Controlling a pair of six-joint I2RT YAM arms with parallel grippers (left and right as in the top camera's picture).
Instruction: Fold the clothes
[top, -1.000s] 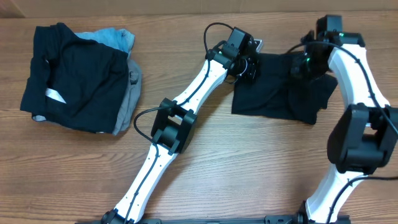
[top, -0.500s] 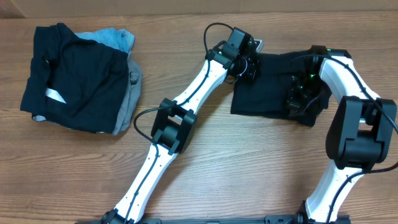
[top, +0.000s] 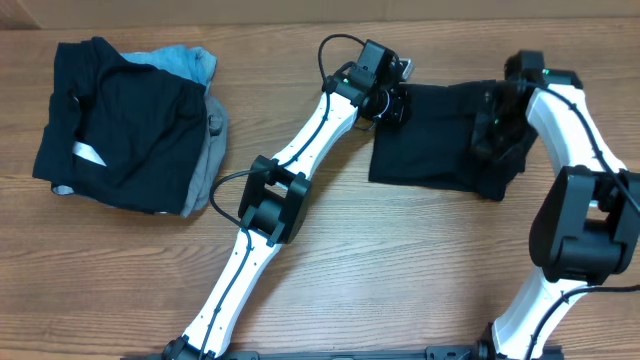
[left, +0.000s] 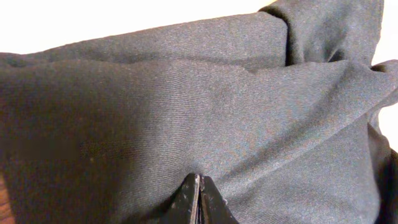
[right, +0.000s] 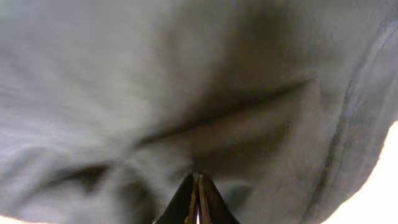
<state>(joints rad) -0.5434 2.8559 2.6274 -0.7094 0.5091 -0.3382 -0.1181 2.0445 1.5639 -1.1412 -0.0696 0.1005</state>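
Find shirt (top: 435, 150) well right of pile (top: 130, 125), rumpled, partly folded. Note left gripper (top: 397, 103) at its pile-side far corner, closed tight; right gripper (top: 490, 133) on its side away from pile, likewise closed; cannot tell about any pinch on cloth. Beware dragging thin fabric and undoing fold. No containers.

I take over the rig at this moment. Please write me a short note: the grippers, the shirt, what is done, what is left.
Left gripper: shut, at the upper left corner of the black T-shirt in the overhead view; whether it pinches cloth cannot be told.
Right gripper: shut, over the shirt's right side; same doubt.
Shirt: on the table, right of centre.
Done: looks folded to a rough rectangle.
Left: right edge is bunched; flatten it and finish.
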